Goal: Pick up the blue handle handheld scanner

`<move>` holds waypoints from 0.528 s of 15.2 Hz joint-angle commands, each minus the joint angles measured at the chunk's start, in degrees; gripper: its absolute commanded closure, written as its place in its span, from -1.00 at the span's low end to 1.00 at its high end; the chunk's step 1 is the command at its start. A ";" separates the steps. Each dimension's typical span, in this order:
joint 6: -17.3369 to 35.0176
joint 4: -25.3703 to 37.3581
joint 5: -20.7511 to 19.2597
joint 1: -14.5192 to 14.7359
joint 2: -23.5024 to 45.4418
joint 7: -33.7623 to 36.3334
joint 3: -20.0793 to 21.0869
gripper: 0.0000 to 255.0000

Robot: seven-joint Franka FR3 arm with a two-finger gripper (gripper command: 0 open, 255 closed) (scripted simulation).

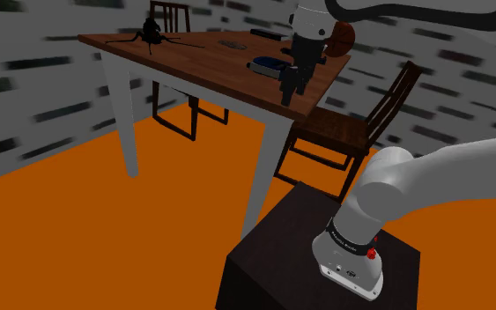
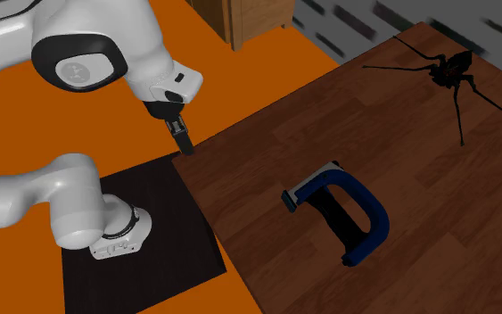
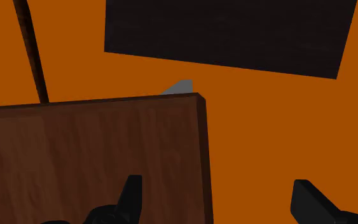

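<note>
Risks clipping the table (image 2: pixel 258 169) corner if lowered here, with pincer (image 2: pixel 184 145) spread apart, empty, and well short of the blue-handled scanner (image 2: pixel 378 211).

Surface: dark brown wooden table (image 2: pixel 258 147), carried on white legs | laid on it: blue-handled handheld scanner (image 2: pixel 378 214); black long-legged spider-shaped figure (image 2: pixel 449 70), well apart.

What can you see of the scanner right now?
The scanner lies flat on the brown wooden table. It has a curved blue handle closing into a loop, a black inner bar and a pale grey head. Only the table touches it; the open gripper hovers apart, over the table's corner.
</note>
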 commanded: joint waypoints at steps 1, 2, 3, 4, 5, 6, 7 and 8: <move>0.00 0.00 0.00 0.00 0.00 0.00 0.00 -1.00; 0.71 1.09 -0.61 -0.32 1.65 -1.32 -1.11 -1.00; 1.39 2.26 -1.16 -0.60 3.34 -2.63 -2.20 -1.00; 2.03 3.50 -1.65 -0.85 5.07 -3.92 -3.27 -1.00; 2.63 4.82 -2.07 -1.08 6.84 -5.22 -4.31 -1.00; 3.19 6.20 -2.42 -1.28 8.64 -6.51 -5.32 -1.00; 3.71 7.66 -2.71 -1.45 10.48 -7.80 -6.32 -1.00; 4.18 9.20 -2.93 -1.57 12.34 -9.08 -7.30 -1.00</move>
